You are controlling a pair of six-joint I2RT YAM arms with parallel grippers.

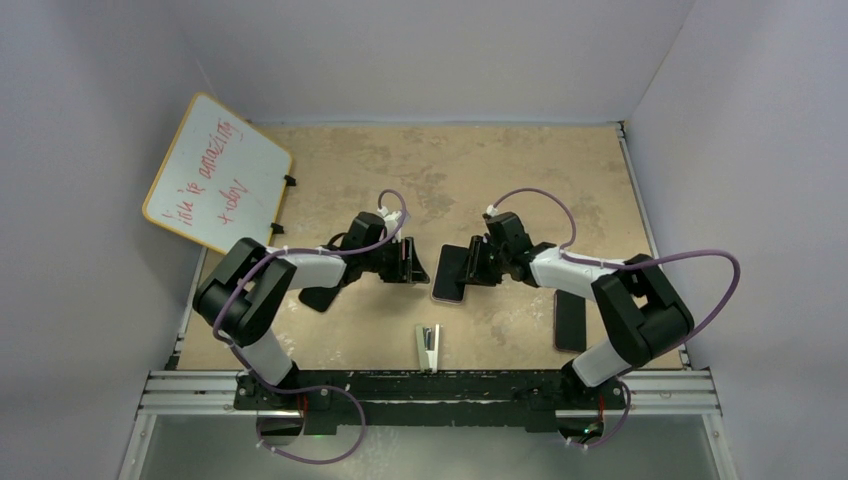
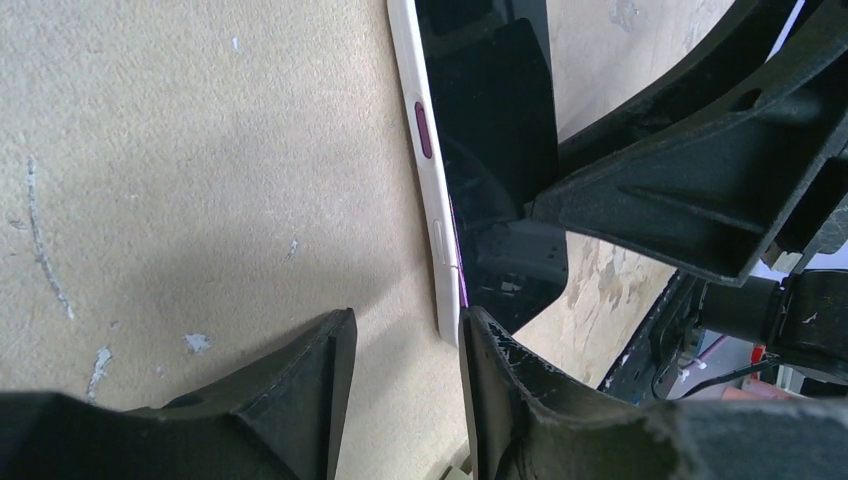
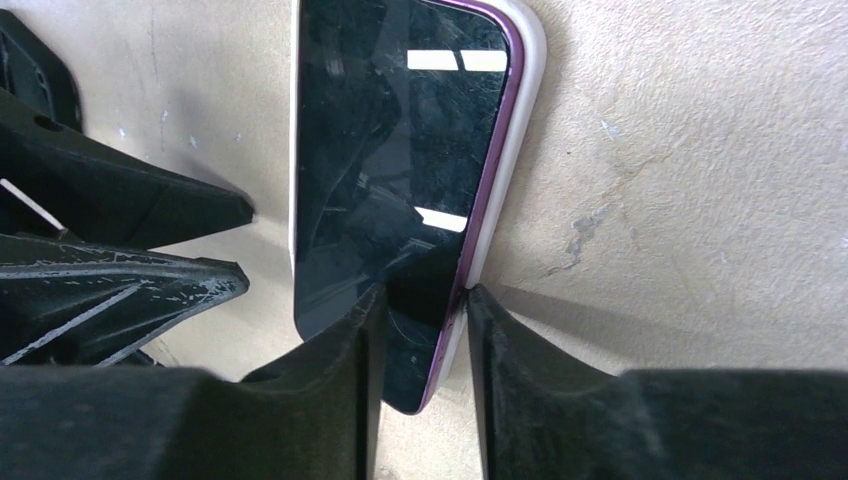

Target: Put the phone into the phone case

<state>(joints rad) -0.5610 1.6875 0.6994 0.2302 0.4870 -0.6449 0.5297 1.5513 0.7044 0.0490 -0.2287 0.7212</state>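
The phone [image 1: 449, 273] has a black screen and a purple rim and lies in a white case [image 3: 505, 170] at the table's middle, between my two grippers. My right gripper [image 3: 425, 295] is partly open across the phone's near right edge, with one finger on the screen [image 3: 390, 150] and the other against the case's outer side. My left gripper [image 2: 405, 320] is open with nothing between its fingers. Its right finger is just short of the near corner of the case [image 2: 430, 190]. In the top view the left gripper [image 1: 412, 262] is just left of the phone and the right gripper [image 1: 475, 262] is just right of it.
A whiteboard [image 1: 218, 172] with red writing leans at the back left. A flat black slab [image 1: 570, 320] lies by the right arm's base. A dark flat object [image 1: 320, 297] lies under the left arm. A small pale stapler-like tool [image 1: 428, 345] sits near the front edge.
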